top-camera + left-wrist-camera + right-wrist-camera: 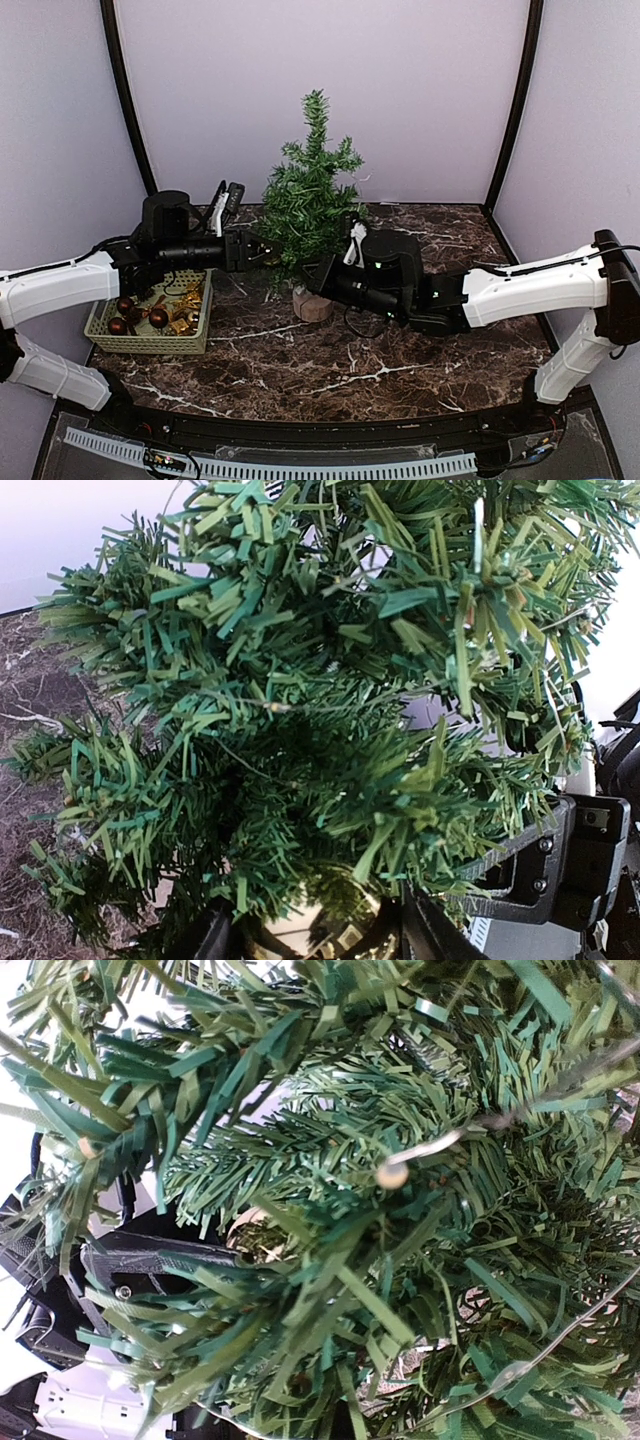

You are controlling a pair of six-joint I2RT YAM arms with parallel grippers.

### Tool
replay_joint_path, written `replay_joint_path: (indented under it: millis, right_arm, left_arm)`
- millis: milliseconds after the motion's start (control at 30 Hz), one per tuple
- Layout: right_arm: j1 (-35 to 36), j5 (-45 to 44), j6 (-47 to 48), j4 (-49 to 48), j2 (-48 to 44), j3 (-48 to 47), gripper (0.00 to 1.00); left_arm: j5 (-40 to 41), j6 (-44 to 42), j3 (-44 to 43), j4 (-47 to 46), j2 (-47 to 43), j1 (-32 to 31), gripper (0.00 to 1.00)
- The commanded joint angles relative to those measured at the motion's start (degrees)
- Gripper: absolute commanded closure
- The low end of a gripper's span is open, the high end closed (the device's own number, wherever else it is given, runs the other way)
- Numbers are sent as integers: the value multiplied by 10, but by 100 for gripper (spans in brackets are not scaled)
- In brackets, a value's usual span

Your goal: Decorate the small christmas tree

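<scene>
Surface: we see a dark brown marble-look tabletop (400, 350) with white veins.
Room: pale lilac walls (400, 90), black corner posts (512, 100).
Tree: small christmas tree (308, 200) stands upright at centre-back of the top view. It is bristly and dark green on a pale wooden stump base (312, 305).
Left claw: left gripper (262, 250) is in the branches, grasping a gold ornament (310, 932).
Right claw: right gripper (316, 277) is clenched, up among the branches. We can't tell if it pinches anything.

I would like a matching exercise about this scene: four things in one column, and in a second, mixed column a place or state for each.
1 small christmas tree
2 basket
3 gold ornament
4 right gripper

A between the left gripper's fingers
B shut, up in the tree's branches
C upright, middle of the table
D left on the table, holding baubles

Pairs: 1-C, 2-D, 3-A, 4-B
</scene>
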State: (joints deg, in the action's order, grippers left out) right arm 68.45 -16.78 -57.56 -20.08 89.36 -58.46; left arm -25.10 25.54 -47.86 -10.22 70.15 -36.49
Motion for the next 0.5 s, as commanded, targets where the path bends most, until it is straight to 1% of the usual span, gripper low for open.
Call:
replay_joint_path:
  millis: [0,267,467]
  right_arm:
    - [-6,-8,-4,-10,8,-2,100]
    - [-5,1,15,-36,-7,11,100]
    - [0,2,39,-53,-18,18,91]
  left_arm:
    - [1,-5,-10,-12,2,4,56]
    - [-5,-2,-7,-22,-5,4,56]
    - [-17,-1,-5,-26,-10,4,56]
